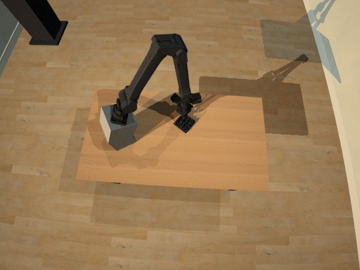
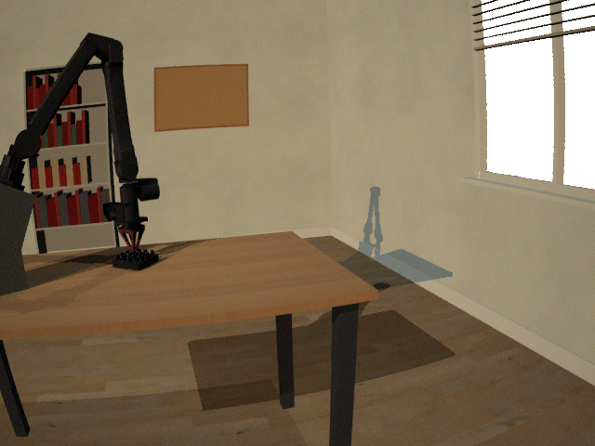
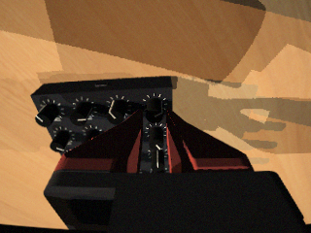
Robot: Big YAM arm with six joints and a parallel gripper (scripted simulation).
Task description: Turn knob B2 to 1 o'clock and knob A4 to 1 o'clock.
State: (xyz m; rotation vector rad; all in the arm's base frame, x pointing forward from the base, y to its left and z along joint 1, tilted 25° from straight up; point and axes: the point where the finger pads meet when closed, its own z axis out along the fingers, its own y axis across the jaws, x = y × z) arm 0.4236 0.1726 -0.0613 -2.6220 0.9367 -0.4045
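Note:
The black knob box (image 1: 184,122) stands on the wooden table; it also shows in the exterior view (image 2: 136,259) and in the wrist view (image 3: 104,114). My gripper (image 1: 183,113) (image 2: 133,247) points down over the box's far edge. In the wrist view its red fingertips stand either side of knob A4 (image 3: 155,104), the right-hand knob of the rear row, slightly apart from it. The gripper is open and holds nothing. Knob B2 (image 3: 91,131) is half hidden behind the left finger. The knobs of column 4 further forward show between the fingers.
The arm's grey base block (image 1: 118,127) stands on the table left of the box. A bookshelf (image 2: 67,163) stands against the wall behind the table. The table edge (image 2: 191,314) is well away from the box.

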